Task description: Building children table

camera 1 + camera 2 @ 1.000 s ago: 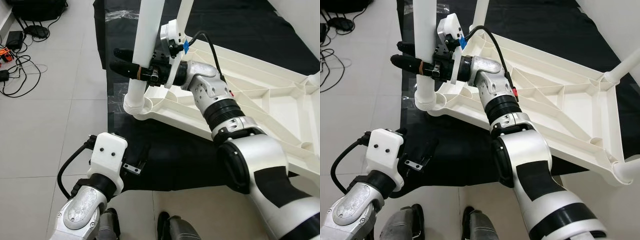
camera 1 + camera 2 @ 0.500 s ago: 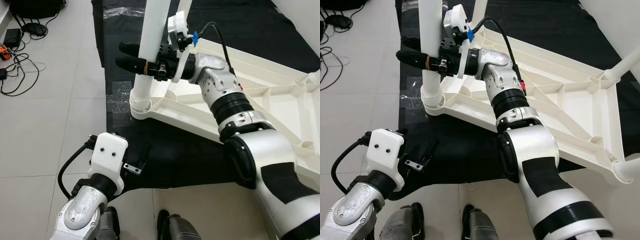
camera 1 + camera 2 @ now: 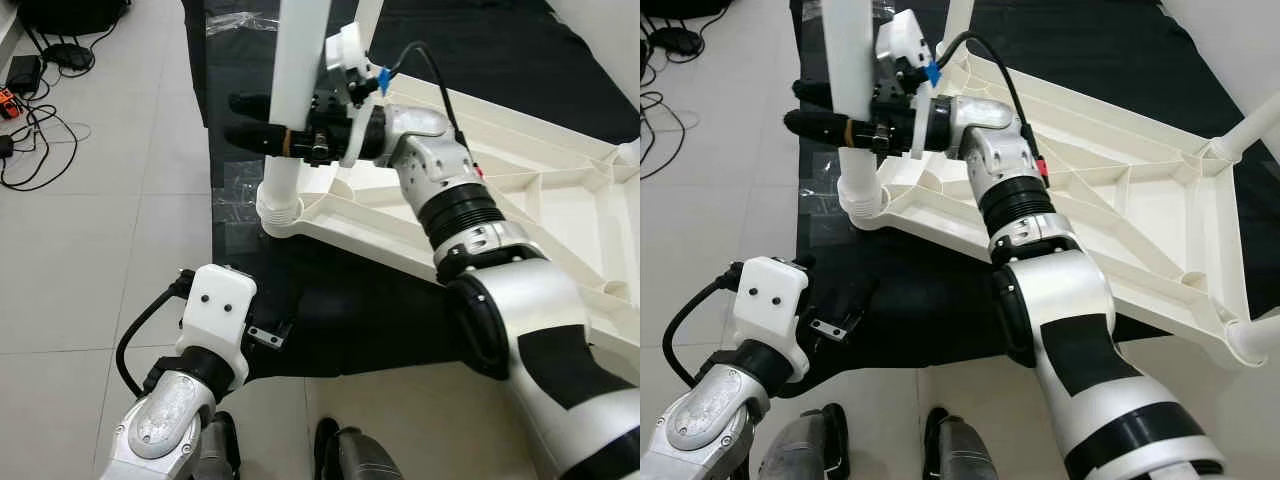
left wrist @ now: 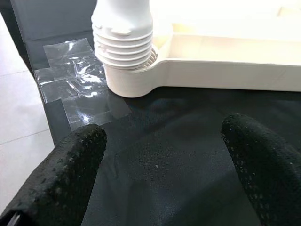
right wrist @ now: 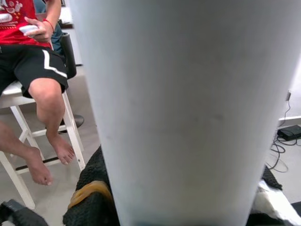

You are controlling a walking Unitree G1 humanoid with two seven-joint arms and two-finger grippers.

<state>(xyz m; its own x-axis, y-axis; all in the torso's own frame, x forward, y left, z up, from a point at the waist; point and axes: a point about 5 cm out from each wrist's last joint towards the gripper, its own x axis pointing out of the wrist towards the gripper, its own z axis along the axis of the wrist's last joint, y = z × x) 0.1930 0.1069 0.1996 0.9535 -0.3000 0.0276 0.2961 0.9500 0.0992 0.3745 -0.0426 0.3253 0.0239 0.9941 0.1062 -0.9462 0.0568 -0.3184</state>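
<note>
A black floor mat [image 3: 330, 320] covers pale tile, keeping the white plastic parts off the bare floor. Low in the frame, the left tool [image 4: 164, 160] hovers over the mat with its fingers spread, holding nothing. Beyond it, at centre, the upturned tabletop [image 3: 1110, 200] lies underside up so its corner sockets face upward. At upper left, the right tool [image 3: 262, 122] clamps the upright table leg [image 3: 300, 60], whose ribbed foot sits at the corner socket [image 4: 134, 82], apparently being seated. A seated person [image 5: 33, 56] waits behind.
</note>
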